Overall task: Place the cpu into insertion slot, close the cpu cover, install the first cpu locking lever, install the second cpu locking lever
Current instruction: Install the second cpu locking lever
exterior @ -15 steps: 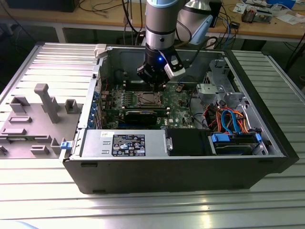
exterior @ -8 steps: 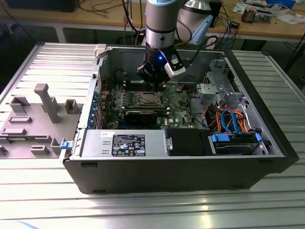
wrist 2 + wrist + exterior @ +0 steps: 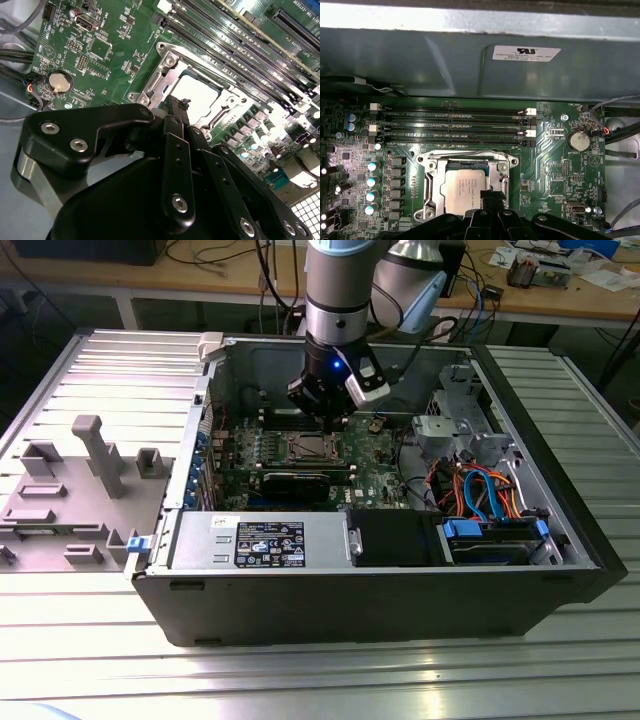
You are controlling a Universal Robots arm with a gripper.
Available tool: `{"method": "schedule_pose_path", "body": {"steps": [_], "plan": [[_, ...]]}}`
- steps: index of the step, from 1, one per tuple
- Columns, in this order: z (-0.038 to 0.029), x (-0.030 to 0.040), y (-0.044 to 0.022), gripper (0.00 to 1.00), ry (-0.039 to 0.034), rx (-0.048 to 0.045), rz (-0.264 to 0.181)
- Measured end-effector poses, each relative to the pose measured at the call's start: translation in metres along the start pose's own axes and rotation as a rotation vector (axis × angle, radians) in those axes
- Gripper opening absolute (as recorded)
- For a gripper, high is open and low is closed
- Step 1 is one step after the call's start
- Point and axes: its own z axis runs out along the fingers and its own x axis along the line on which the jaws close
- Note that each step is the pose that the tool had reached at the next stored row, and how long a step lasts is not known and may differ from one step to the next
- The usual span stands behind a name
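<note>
I see the cpu [image 3: 464,189] seated under the cpu cover [image 3: 432,187], just below my gripper [image 3: 491,196], whose fingertips are pinched together, holding nothing

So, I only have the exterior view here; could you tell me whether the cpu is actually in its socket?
Observer: Yes. In the first wrist view the cpu lies in the socket, silvery top up.
Operator: Thank you. And the cover, please?
Observer: The cpu cover lies flat, framing the chip through its window.
Operator: Where exactly is the gripper?
Observer: In the first wrist view the gripper hangs over one edge of the cpu.
</note>
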Motion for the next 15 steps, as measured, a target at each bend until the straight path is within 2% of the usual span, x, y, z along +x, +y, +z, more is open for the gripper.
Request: {"method": "schedule_pose_path", "body": {"steps": [10,13,15], "plan": [[-0.0007,0.0,-0.0014,0.11,0.0002,0.0003,0.0],[-0.0021,-0.0001,-0.0013,0.11,0.0001,0.0006,0.0],[-0.0053,-0.0002,-0.0011,0.11,0.0001,0.0008,0.0]]}}
